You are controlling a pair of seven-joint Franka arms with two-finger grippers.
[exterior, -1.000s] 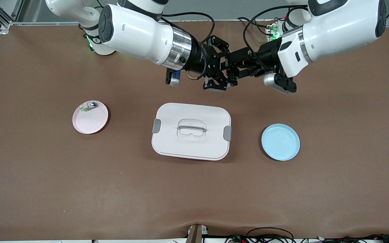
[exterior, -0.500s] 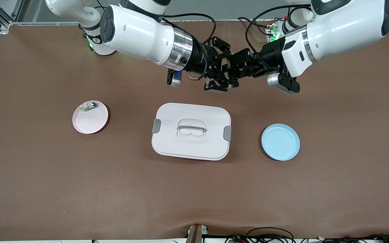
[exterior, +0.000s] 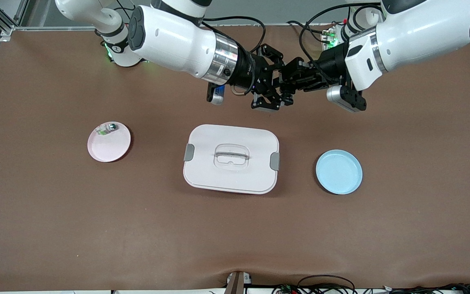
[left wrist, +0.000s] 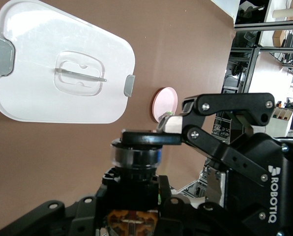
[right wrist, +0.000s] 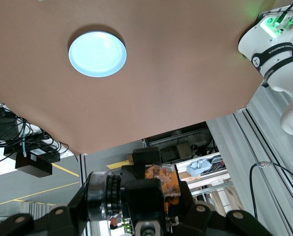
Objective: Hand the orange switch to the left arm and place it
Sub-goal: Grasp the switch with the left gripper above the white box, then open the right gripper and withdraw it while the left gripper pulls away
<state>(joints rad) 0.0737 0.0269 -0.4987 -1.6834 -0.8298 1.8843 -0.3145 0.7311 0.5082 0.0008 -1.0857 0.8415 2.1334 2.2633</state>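
Observation:
The orange switch point(exterior: 287, 98), a tiny black cylinder with orange markings, hangs in the air between the two grippers, over bare table between the robots' bases and the box point(exterior: 231, 158). My right gripper point(exterior: 279, 87) is shut on it; in the right wrist view the switch point(right wrist: 162, 184) shows its orange part between that gripper's point(right wrist: 146, 196) black fingers. My left gripper point(exterior: 291, 83) comes in from its own end and is also shut on the switch. In the left wrist view the switch point(left wrist: 135, 157) sits between that gripper's point(left wrist: 135, 191) fingers.
The white box point(left wrist: 58, 64) with grey clips lies mid-table. A pink plate point(exterior: 109, 141) holding a small green-and-silver part point(exterior: 107, 128) sits toward the right arm's end. A blue plate point(exterior: 339, 171) sits toward the left arm's end.
The left gripper's fingers have closed onto the switch that the right gripper holds. Both hands have drifted together a little toward the left arm's end of the table.

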